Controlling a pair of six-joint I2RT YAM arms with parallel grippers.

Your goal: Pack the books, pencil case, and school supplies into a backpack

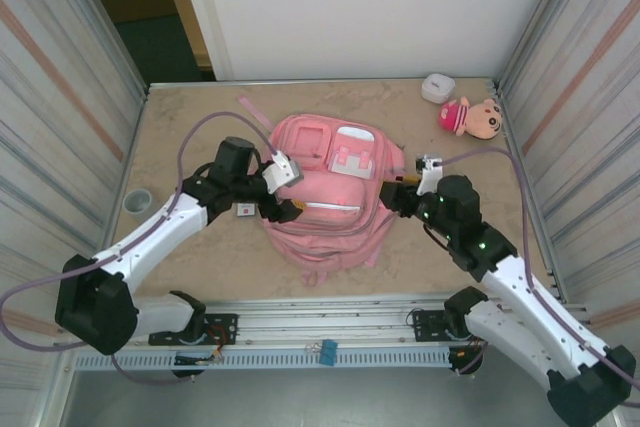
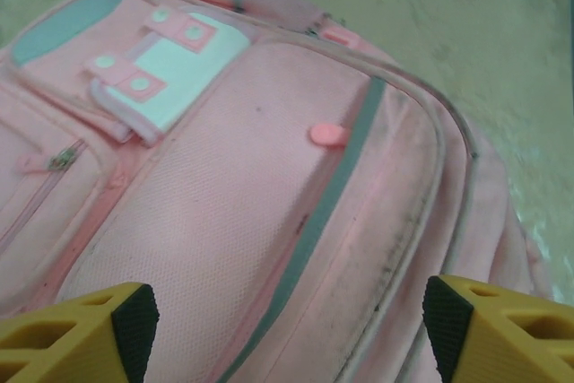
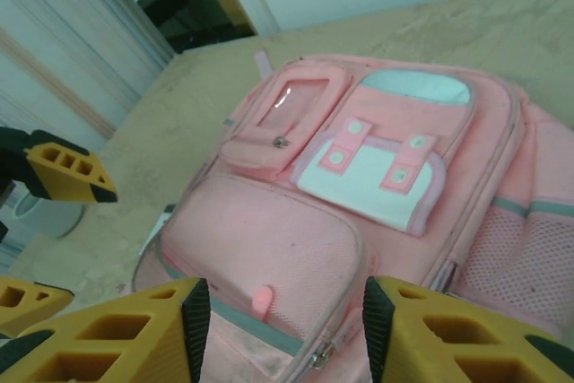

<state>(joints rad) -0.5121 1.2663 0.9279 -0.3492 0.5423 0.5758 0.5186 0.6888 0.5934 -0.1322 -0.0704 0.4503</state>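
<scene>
**Both tools open at the backpack's sides**

The pink backpack [image 1: 330,197] lies flat, front pockets up, in the middle of the surface [image 1: 190,122], its top end towards the near edge; my left tool [image 2: 287,334] stands at its left side with the jaws wide apart and nothing between them; in the left wrist view both yellow fingers [image 2: 99,334] frame the large upper front pocket, which lies just beyond them. My right tool [image 3: 282,329] sits at the backpack's right side, jaws apart and clamped on nothing; the same upper pocket and its small pink tab show in the gap, close ahead. The two tools face each other across the backpack. A plush doll [image 1: 472,117] and a small white box [image 1: 437,87] rest by the far right corner, well apart from both tools; a grey round container [image 1: 137,200] stands at the left edge.
</scene>
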